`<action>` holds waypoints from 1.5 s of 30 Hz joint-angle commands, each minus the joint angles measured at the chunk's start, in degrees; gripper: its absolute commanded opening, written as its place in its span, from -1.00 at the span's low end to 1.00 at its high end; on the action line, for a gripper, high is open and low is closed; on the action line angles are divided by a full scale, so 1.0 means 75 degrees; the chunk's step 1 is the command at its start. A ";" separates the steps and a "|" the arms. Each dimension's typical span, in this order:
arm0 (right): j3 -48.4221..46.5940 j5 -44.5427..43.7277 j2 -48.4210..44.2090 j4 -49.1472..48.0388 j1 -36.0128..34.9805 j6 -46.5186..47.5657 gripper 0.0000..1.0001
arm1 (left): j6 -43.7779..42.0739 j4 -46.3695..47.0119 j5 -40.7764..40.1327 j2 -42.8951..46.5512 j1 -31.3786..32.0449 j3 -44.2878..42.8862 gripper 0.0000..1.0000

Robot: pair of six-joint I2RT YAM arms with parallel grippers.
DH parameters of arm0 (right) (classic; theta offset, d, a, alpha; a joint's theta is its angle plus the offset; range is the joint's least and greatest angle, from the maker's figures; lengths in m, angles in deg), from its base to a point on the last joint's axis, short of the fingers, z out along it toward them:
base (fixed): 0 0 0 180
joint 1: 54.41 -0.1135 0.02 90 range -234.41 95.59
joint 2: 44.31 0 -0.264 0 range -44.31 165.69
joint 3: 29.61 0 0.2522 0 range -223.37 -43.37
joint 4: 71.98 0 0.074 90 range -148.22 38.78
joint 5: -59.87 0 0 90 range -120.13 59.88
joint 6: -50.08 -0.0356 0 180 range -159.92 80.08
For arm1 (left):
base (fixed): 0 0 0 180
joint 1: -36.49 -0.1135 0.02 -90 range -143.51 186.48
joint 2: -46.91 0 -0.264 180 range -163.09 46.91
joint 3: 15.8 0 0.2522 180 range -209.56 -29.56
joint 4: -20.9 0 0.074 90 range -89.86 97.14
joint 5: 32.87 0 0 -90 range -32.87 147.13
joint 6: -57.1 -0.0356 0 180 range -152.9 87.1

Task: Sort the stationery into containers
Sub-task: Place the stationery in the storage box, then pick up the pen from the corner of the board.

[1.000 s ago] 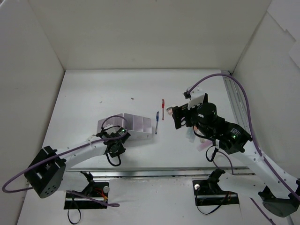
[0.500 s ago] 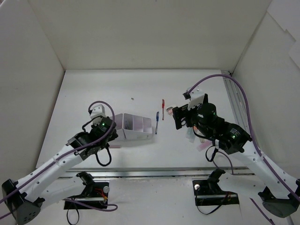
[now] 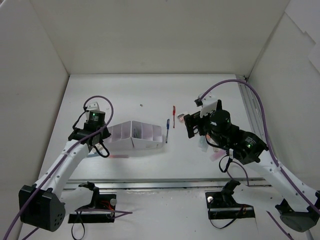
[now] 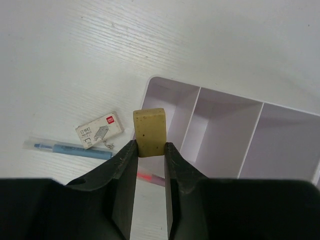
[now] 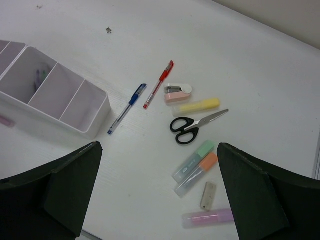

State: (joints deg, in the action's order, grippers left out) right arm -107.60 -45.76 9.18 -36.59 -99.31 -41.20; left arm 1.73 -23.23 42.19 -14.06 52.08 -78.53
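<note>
The left arm [image 3: 64, 161] stretches forward, and the left gripper [image 4: 150, 146] pinches an eraser [image 4: 149, 125]. The right arm [image 3: 272, 167] bends inward, with the right gripper [image 5: 159, 147] spread wide.

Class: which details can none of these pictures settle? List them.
Left wrist view: organizer, right end cut off by frame; pink item mostly behind the left gripper.
Right wrist view: bits in one organizer compartment, too small to identify.
Top view: eraser hidden beneath that gripper.
</note>
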 commanded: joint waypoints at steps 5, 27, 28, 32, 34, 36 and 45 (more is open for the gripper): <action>0.0056 -0.0352 -0.0101 -0.0458 0.0093 0.0088 0.96 | -0.0797 0.0452 0.0890 -0.0554 -0.0427 -0.0186 -0.71; 0.0173 -0.0388 -0.0500 -0.0469 0.0105 0.0077 0.96 | 0.4227 -0.1635 0.1629 0.2211 -0.0275 0.1922 0.99; 0.0196 -0.0364 -0.0535 -0.0458 0.0116 0.0088 0.96 | 0.4427 -0.1681 0.1547 0.2269 -0.0275 0.2098 0.99; 0.0278 -0.0387 -0.0664 -0.0458 0.0105 0.0088 0.96 | 0.5120 -0.1763 0.1020 0.2153 -0.0111 0.2065 0.95; 0.0302 -0.0492 -0.0699 -0.0446 0.0093 0.0042 0.96 | 0.5610 -0.1763 0.0751 0.1955 0.0134 0.2006 0.87; 0.0360 -0.0540 -0.0781 -0.0458 0.0105 0.0041 0.96 | 0.5986 -0.1845 0.0540 0.1732 0.0240 0.1959 0.86; 0.0419 -0.0669 -0.0957 -0.0434 0.0093 0.0065 0.96 | 0.7885 -0.2103 -0.0058 0.0349 0.0650 0.1572 0.39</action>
State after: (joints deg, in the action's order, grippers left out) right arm -104.39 -48.63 2.30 -36.57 -98.96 -40.96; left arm 53.77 -38.07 45.14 -10.25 55.80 -63.76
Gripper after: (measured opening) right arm 0.979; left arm 0.718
